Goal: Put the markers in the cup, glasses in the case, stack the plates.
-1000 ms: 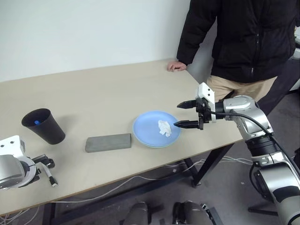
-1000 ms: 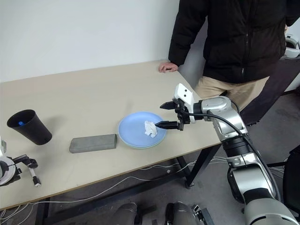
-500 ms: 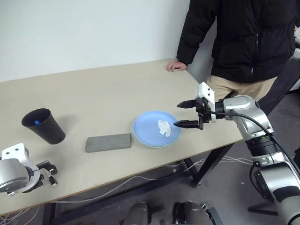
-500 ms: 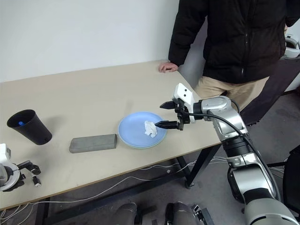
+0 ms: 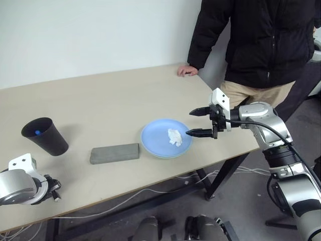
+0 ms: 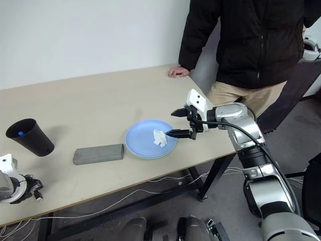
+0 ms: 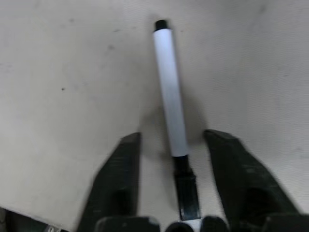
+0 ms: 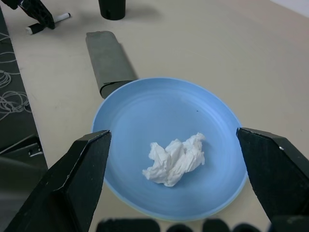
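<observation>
Black cup holds a blue-capped marker; right hand released.

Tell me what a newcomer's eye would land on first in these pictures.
First, the light blue plate near the table's front edge with a crumpled white tissue on it, and the right gripper open beside it. Next, the left gripper at the table's front left corner, its fingers either side of a white marker with black ends lying flat. A person in a black jacket stands at the far right corner, hand on the table.
</observation>
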